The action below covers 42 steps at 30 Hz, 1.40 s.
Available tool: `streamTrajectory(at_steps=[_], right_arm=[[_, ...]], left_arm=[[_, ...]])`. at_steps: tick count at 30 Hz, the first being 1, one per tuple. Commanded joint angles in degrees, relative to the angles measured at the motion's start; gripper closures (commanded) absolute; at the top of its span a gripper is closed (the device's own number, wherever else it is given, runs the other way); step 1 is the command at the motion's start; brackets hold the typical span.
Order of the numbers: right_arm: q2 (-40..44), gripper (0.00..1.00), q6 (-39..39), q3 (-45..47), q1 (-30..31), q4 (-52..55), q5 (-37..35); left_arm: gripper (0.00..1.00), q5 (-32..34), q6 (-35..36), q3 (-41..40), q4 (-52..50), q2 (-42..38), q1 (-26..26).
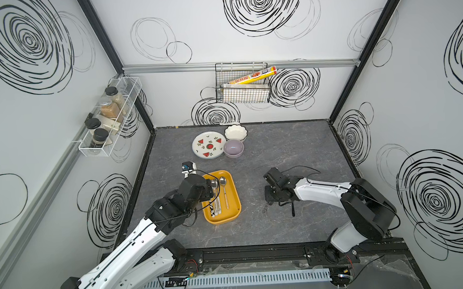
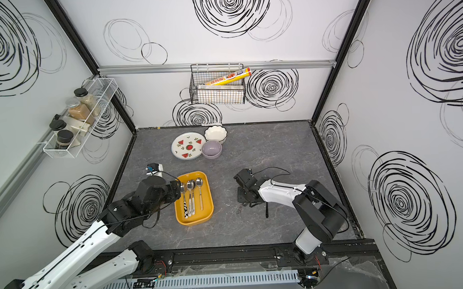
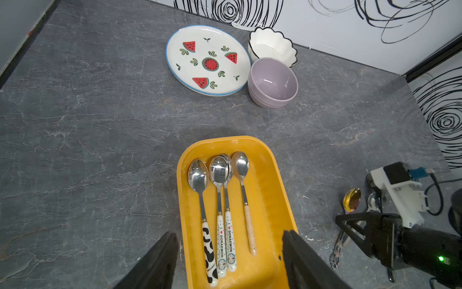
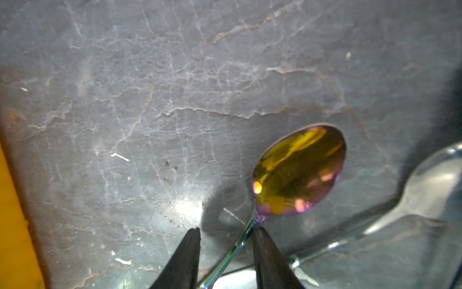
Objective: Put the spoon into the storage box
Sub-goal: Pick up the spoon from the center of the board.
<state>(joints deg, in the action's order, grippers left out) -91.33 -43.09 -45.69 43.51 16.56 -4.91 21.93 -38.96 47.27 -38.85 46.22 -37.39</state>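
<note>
- Spoon (image 4: 300,170): flat on the table (image 3: 100,125), beside the box (image 1: 235,201) on the right arm's side. Not in the box yet.
- Right gripper (image 4: 227,230): part open, straddling the spoon's neck. The handle sits close against one finger, with a clear gap to the other. Nothing clamped.
- Left gripper (image 3: 230,234): wide open, empty, hanging over one end of the box.
- Risk: the handle is off-centre, so closing will likely shove or roll it before it pinches.
- Risk: the neck is thin and the iridescent metal is glossy on a hard stone-look top. There's little to bite on, and the spoon may pivot in the grip.
- Risk: a silver spoon (image 4: 430,180) lies just beside, its handle running in toward the same finger. It could get nudged or caught too.
- Risk: the left gripper sits in the drop path, so the arms could clash over the box.
- Box: shallow smooth mustard plastic, rounded corners, low rim. It's probably light, so a bump would slide it.
- Four spoons (image 3: 198,175) are already lined up inside. The free strip is on the right arm's side, so a sloppy drop lands on them.
</note>
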Motion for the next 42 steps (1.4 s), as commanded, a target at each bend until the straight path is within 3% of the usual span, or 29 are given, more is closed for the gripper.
streamTrajectory(at_steps=[1,10,17,28,42], right_arm=[[-4.1,0.61,-0.1,-1.8,0.8,3.4,-2.0],[-9.8,0.76,3.9,-6.5,2.7,10.9,-10.0],[-8.9,0.91,4.3,-6.5,2.7,11.0,-10.3],[-8.0,0.97,4.5,-6.2,2.8,8.6,-8.1],[3.2,1.0,5.6,-8.1,2.8,11.6,-4.9]], left_arm=[[0.27,0.0,0.6,-0.5,2.0,-0.7,0.1],[0.27,0.3,0.6,-0.7,2.1,-1.1,0.1],[0.27,0.3,0.6,-0.7,2.0,-0.9,0.1],[0.27,0.4,0.6,-0.7,2.0,-0.7,0.0],[0.27,0.9,0.5,-0.6,1.9,-1.1,0.1]])
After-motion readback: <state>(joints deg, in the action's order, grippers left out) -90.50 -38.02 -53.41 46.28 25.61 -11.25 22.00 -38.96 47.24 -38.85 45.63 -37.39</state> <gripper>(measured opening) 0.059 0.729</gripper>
